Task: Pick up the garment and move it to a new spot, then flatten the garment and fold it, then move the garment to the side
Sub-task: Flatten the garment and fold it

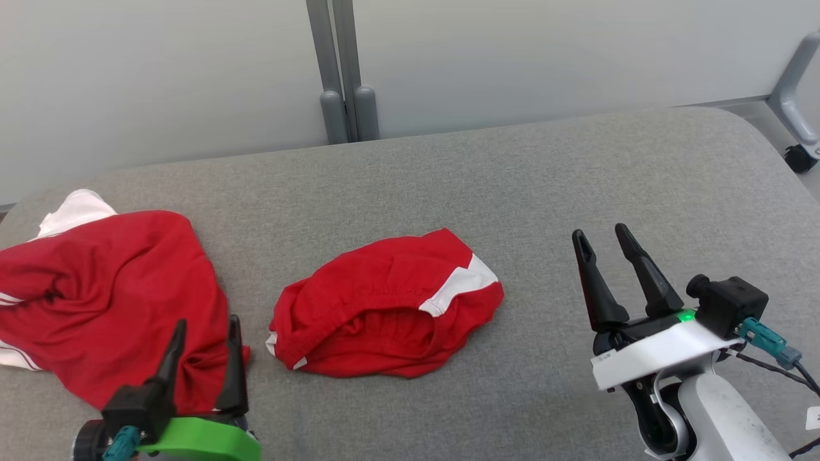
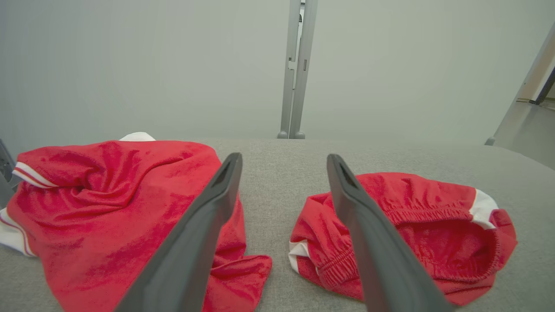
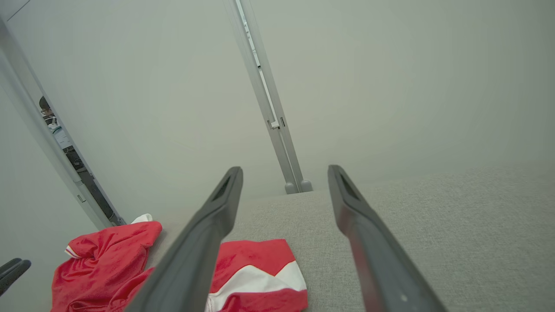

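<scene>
Two crumpled red garments lie on the grey padded table (image 1: 576, 166). Red shorts (image 1: 384, 307) with white side panels and an elastic waistband sit in the middle, also seen as the shorts (image 2: 407, 234) and the shorts (image 3: 260, 273). A larger red shirt (image 1: 109, 294) with white trim lies at the left, also the shirt (image 2: 104, 208). My left gripper (image 1: 206, 321) stands open over the shirt's near right corner, holding nothing; in its own view the left gripper (image 2: 283, 157) frames the gap between the two garments. My right gripper (image 1: 600, 232) is open and empty, to the right of the shorts.
A grey partition post (image 1: 346, 70) stands behind the table against a pale wall. A caster leg (image 1: 797, 128) of a frame is at the far right. Bare grey fabric stretches across the table's back and right.
</scene>
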Controlling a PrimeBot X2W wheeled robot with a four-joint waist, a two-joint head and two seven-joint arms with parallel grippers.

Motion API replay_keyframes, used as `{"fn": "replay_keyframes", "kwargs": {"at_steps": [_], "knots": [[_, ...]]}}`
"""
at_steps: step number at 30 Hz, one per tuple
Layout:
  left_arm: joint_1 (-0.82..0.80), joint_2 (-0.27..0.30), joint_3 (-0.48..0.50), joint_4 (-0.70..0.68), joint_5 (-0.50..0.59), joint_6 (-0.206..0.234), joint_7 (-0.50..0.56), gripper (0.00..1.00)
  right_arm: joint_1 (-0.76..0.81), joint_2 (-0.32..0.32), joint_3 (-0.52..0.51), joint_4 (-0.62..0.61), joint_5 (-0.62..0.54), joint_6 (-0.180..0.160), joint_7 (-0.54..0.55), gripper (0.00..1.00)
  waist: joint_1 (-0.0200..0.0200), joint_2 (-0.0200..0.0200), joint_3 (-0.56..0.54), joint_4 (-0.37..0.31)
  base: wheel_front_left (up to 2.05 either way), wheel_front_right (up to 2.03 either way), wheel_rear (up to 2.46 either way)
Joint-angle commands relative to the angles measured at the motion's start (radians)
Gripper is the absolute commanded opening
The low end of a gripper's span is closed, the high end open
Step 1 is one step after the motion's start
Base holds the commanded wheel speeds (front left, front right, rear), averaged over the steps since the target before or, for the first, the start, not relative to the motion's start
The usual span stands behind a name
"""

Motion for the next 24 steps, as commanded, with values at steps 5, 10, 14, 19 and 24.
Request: {"fn": "replay_keyframes", "kwargs": {"at_steps": [5,10,14,19,24], "knots": [[-0.08,-0.037,-0.126,0.027,-0.02,-0.055,0.144,1.0,-0.025,-0.006,-0.011,-0.006,-0.003,0.0,-0.002,1.0,0.0,0.0,0.019,-0.031,0.0,0.0,0.0],[-0.153,-0.07,-0.244,0.056,-0.1,-0.084,0.281,1.0,-0.048,-0.007,-0.017,-0.016,-0.007,0.0,-0.002,1.0,0.0,0.0,0.061,-0.079,0.0,0.0,0.0],[-0.213,-0.086,-0.318,0.08,-0.173,-0.091,0.363,1.0,-0.066,0.001,-0.028,-0.023,-0.009,0.0,-0.002,1.0,0.0,0.0,0.105,-0.122,0.0,0.0,0.0],[-0.271,-0.092,-0.352,0.145,-0.285,-0.092,0.43,1.0,-0.087,0.016,-0.033,-0.028,-0.012,0.0,-0.002,1.0,0.0,0.0,0.139,-0.175,0.0,0.0,0.0],[-0.311,-0.097,-0.347,0.193,-0.37,-0.093,0.419,1.0,-0.084,0.026,-0.039,-0.03,-0.015,0.0,-0.002,1.0,0.0,0.0,0.147,-0.201,0.0,0.0,0.0]]}}
